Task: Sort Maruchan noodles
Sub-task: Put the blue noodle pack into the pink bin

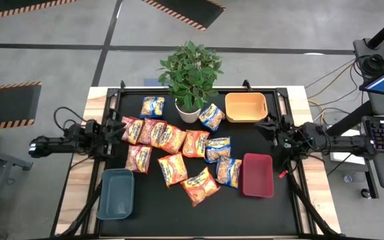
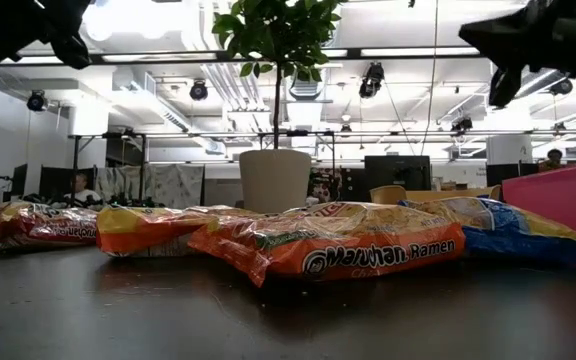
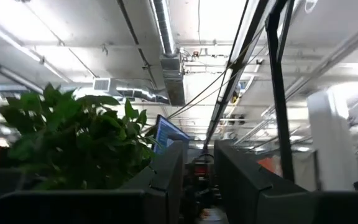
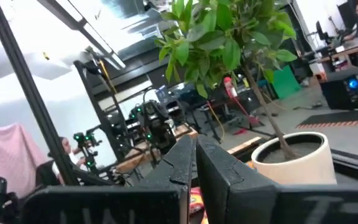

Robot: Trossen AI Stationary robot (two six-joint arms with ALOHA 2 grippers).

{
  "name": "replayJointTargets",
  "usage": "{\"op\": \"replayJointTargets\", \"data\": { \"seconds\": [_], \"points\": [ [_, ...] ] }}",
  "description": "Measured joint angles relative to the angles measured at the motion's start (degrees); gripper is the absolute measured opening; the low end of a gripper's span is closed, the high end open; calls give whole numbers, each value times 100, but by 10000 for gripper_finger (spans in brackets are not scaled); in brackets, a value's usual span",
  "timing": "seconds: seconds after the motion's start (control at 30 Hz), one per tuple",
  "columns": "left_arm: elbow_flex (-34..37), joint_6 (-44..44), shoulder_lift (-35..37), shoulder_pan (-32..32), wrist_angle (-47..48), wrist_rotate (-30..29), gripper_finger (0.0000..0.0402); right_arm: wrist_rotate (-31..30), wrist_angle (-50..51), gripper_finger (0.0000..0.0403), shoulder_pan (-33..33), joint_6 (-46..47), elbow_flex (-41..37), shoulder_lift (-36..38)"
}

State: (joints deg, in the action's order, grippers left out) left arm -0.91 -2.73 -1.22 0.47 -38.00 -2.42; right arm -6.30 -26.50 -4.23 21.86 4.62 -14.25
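Right hand [image 1: 269,127] clenched, empty; left hand [image 1: 117,128] grip unclear; noodles [image 1: 179,150] overlapping.

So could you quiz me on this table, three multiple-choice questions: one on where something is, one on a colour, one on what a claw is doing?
1. Where is the potted plant?
A. at the far edge, middle
B. inside the red bin
C. on the near left corner

2. What colour is the bin beside the plant?
A. grey-blue
B. orange
C. green

3. How is the right gripper?
A. shut, holding nothing
B. gripping a packet
C. inside a bin

Answers: 1 A, the pot stands behind the noodle packets. 2 B, its walls are orange. 3 A, its fingers meet with nothing between them.
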Motion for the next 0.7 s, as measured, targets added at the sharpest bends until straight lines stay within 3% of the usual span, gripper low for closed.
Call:
{"op": "replayJointTargets", "data": {
  "seconds": [0.3, 0.5, 0.7],
  "points": [
    [0, -1007, -303, -2, -293, 0, 75, -544, 271, 13, -4, -158, 1098, -1434],
    [0, -1144, -1073, -2, -955, 0, 75, -626, 1150, 13, -4, -28, 1972, -2214],
    [-244, -1440, -2008, -2, -992, 0, 75, -641, 2318, 13, -4, 471, 2729, -2858]
  ]
}}
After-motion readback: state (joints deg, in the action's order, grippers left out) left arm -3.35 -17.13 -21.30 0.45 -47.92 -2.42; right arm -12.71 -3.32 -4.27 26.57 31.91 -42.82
